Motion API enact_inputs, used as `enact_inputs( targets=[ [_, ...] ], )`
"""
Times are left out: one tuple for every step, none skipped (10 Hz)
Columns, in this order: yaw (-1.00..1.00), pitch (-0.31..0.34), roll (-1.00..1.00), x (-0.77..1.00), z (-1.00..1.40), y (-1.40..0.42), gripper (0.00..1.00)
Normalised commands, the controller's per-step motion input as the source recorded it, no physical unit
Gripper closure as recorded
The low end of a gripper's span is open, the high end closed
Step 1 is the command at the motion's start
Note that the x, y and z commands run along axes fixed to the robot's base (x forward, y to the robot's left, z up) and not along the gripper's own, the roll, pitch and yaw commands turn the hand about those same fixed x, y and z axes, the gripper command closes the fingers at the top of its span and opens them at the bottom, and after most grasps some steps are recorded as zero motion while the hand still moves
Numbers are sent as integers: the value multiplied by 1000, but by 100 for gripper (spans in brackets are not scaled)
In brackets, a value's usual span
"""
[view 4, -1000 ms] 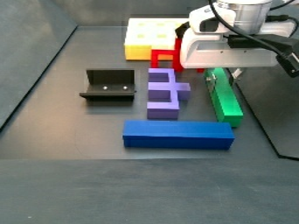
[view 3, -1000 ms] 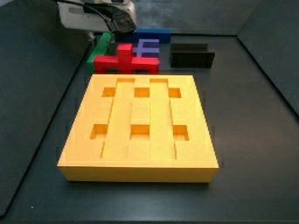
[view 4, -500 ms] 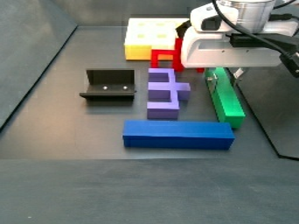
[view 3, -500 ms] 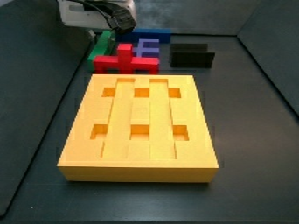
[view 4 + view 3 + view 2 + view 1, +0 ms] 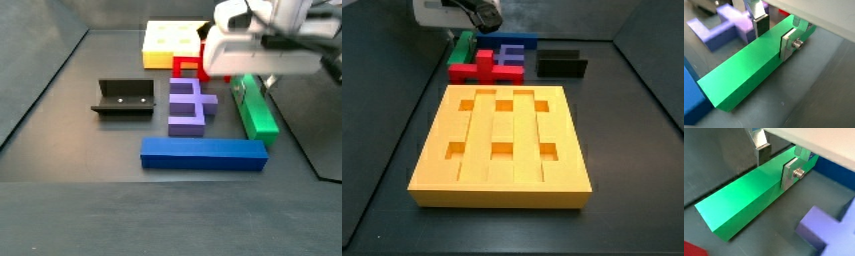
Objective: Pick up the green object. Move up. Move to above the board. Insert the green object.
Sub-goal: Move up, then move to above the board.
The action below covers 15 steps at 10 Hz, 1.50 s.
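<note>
The green object [image 5: 747,203] is a long green bar lying beside the purple piece; it also shows in the other wrist view [image 5: 747,77] and in both side views [image 5: 257,115] [image 5: 458,55]. My gripper [image 5: 776,165] straddles the bar near its middle, with one finger [image 5: 763,153] against each long side, shut on it [image 5: 774,36]. In a side view the gripper [image 5: 250,82] is over the bar's middle, and its white body is blurred. The board [image 5: 496,135] is a large yellow-orange block with grooves and square holes, away from the gripper [image 5: 462,30]; it also shows behind the pieces [image 5: 167,40].
A red cross-shaped piece [image 5: 482,68] lies between the board and the bar. A purple piece [image 5: 187,105] lies next to the bar. A long blue block [image 5: 203,152] lies across the bar's near end. The fixture [image 5: 123,97] stands further off.
The gripper has shifted slightly upward in both side views and now looks blurred. The green object has moved slightly up with it.
</note>
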Motion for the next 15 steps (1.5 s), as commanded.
enact_inputs(
  targets=[
    [-48,37,8,-82,665,-22,100],
    [-38,13,45,-75,395,3,100],
    [0,0,0,0,1400,0,100],
    [10,29,3,5,1400,2,100],
    [7,50,29,-35,1400,4,100],
    [10,27,47,-30,1400,4,100],
    [6,57,9,29,1400,4,100],
    [-1,79,-3,44,1400,3,100],
    [-1,90,-3,20,921,-6,100],
    [4,73,-7,14,475,-9,100],
    [-8,110,-38,665,195,-1400,100],
    [8,132,13,670,183,-1400,100],
    [22,164,44,686,176,-1400,100],
    [-2,175,-42,723,188,-1400,100],
    [1,171,-27,719,194,-1400,100]
  ],
)
